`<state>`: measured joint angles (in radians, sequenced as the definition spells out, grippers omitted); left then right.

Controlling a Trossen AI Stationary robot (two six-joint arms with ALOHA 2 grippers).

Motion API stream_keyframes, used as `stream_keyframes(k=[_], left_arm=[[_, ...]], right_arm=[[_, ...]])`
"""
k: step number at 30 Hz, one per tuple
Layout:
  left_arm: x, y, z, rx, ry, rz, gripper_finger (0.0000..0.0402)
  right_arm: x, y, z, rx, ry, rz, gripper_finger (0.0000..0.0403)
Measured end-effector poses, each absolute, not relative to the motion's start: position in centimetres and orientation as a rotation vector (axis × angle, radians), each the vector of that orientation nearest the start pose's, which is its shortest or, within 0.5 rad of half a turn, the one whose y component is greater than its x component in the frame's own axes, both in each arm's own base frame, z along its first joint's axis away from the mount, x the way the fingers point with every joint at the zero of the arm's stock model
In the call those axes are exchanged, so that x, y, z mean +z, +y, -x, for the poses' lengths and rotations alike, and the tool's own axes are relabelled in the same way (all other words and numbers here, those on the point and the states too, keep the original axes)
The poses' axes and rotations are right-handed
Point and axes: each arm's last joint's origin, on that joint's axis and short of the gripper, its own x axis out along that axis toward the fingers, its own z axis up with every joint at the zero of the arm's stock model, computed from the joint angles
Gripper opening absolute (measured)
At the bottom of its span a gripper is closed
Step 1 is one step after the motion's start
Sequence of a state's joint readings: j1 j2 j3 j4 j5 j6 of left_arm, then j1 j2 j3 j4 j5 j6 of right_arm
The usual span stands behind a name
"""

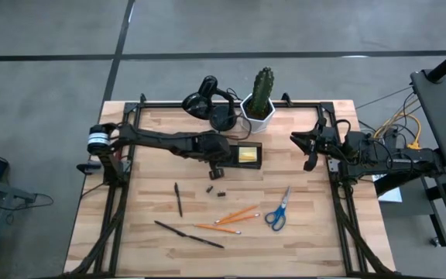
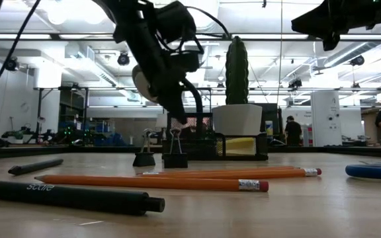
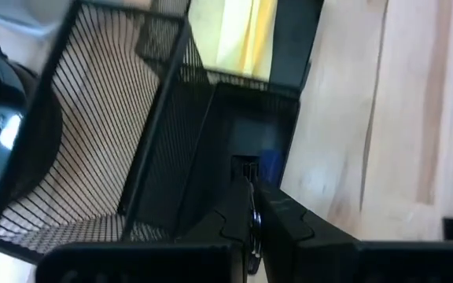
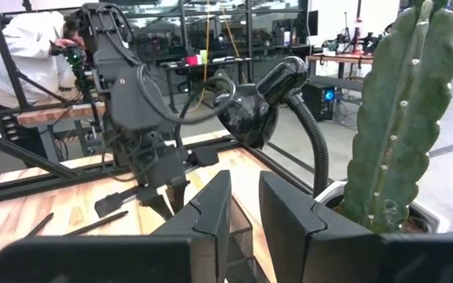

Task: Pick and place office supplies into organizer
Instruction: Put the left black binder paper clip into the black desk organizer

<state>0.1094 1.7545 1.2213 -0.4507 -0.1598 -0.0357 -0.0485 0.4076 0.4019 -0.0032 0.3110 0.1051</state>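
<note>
The black mesh organizer point(image 1: 233, 146) stands mid-table with a yellow sticky pad point(image 1: 248, 155) in its right compartment. My left gripper point(image 1: 217, 169) hovers at the organizer's near-left corner, slanting down, shut on a small dark clip point(image 3: 246, 167). Two more dark clips point(image 1: 209, 188) point(image 1: 223, 187) stand on the wood just in front. Two dark pens point(image 1: 178, 199) point(image 1: 189, 234), three orange pencils point(image 1: 237, 214) and the blue-handled scissors point(image 1: 278, 211) lie nearer the front edge. My right gripper point(image 1: 309, 152) waits raised at the right, slightly open and holding nothing. My left gripper pinches a thin silvery wire point(image 3: 252, 226) between its two shut fingers. The clip's dark body shows just past the fingertips. The fingers slant down from the table's left toward the organizer's mesh wall point(image 3: 93, 126). Whether the clip touches the organizer I cannot tell.
A white hexagonal pot with a cactus point(image 1: 260, 99) and a black desk lamp point(image 1: 207, 101) stand right behind the organizer. Black frame rails point(image 1: 122, 194) run along the table's left and right sides. A person sits in the room beyond point(image 4: 22, 47).
</note>
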Motion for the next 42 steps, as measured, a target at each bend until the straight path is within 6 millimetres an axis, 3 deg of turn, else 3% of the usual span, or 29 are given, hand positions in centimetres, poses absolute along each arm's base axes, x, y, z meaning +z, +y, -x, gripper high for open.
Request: stream_keyframes(k=[9, 38, 42], left_arm=[[19.8, 4.5, -36.3, 0.297, 1.022, -0.001, 0.0000], [19.5, 4.7, -36.2, 0.350, 1.036, -0.032, 0.0000], [19.4, 4.8, -36.2, 0.351, 1.039, -0.031, 0.0017]], right_arm=[[26.6, -1.5, -11.8, -0.359, -0.010, -0.100, 0.0057], [26.6, -1.5, -11.8, -0.364, -0.010, -0.102, 0.0056], [26.6, -1.5, -11.8, -0.364, -0.010, -0.102, 0.0056]])
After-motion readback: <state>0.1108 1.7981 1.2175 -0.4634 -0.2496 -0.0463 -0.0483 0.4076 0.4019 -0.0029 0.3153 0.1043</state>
